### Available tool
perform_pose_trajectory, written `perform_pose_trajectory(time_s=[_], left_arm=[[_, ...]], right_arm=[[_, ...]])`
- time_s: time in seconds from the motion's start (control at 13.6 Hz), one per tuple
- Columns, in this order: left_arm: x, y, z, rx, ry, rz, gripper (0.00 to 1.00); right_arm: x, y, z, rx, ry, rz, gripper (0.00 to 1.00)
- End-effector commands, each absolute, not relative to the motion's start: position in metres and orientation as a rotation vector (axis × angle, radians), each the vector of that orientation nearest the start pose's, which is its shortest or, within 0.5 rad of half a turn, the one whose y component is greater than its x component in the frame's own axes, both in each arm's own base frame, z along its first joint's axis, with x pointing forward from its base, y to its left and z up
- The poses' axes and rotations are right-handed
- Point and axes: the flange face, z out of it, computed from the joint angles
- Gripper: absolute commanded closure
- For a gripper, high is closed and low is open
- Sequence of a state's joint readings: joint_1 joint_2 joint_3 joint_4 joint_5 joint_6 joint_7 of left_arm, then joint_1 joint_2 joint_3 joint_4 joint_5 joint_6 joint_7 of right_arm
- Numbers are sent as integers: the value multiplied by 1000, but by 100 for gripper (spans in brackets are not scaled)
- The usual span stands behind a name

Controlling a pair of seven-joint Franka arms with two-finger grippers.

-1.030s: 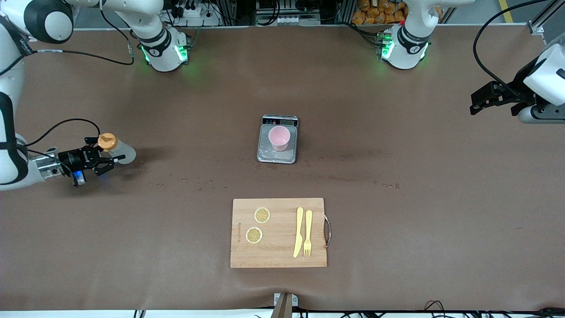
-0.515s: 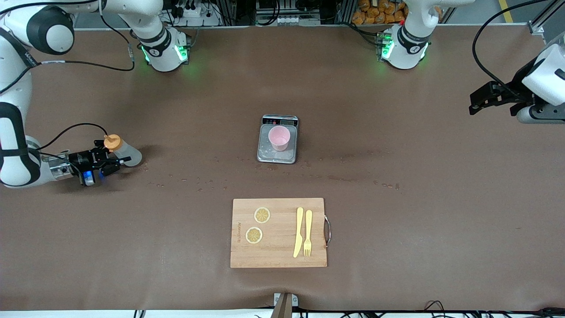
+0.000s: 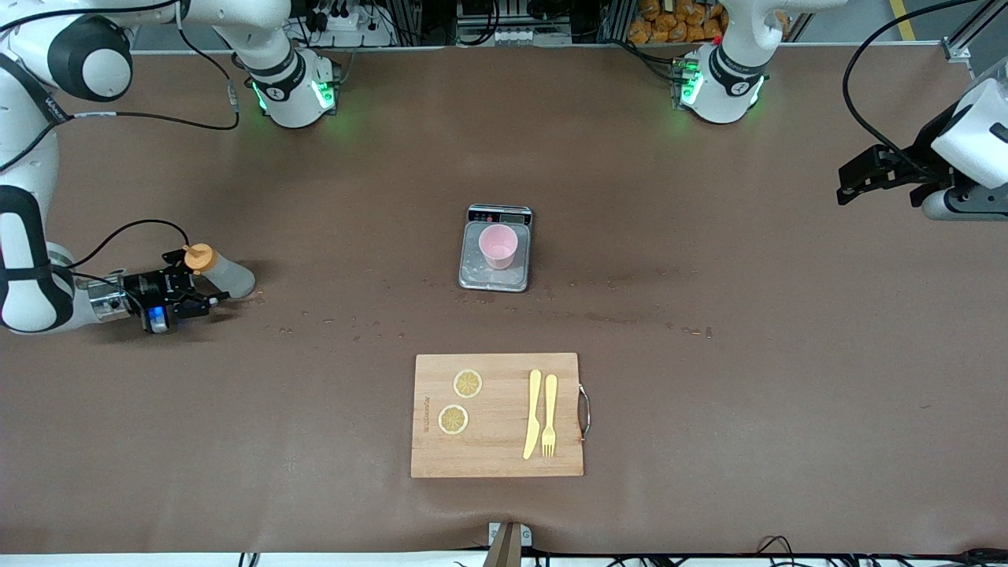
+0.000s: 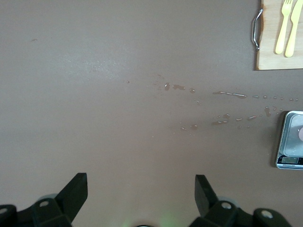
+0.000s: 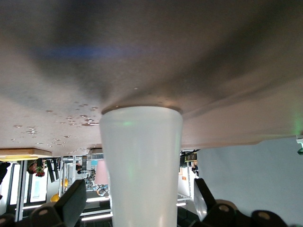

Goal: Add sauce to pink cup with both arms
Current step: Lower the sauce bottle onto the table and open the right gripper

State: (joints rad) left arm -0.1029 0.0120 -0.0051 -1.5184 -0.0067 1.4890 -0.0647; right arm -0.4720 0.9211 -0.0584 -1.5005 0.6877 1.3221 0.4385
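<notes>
The sauce (image 3: 223,272) stands between the spread fingers of the right gripper (image 3: 206,287), ungripped; the left gripper (image 3: 849,179) is held wide apart, empty.

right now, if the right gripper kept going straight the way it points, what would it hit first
Likely the sauce bottle: it stands on the table directly between the open fingers of the right gripper, which do not appear to touch it, so going on should bring the palm against it.

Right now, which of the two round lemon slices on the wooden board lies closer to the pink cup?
The lemon slice farther from the front camera; the other slice lies nearer the board's lower edge, farther from the pink plastic cup.
</notes>
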Motion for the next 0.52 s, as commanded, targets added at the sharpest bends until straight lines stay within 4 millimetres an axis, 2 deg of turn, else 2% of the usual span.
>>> perform_pose_trajectory(time_s=[0.0,0.29,0.44], left_arm=[[548,-59,639,-3135,67,65,0],[548,-58,639,-3137,65,62,0],[548,-58,639,-3137,65,62,0]], right_arm=[[560,-246,135,-1839,1228,1196,0],[564,-291,167,-1940,1286,1118,0],[574,-292,191,-2025,1273,1106,0]])
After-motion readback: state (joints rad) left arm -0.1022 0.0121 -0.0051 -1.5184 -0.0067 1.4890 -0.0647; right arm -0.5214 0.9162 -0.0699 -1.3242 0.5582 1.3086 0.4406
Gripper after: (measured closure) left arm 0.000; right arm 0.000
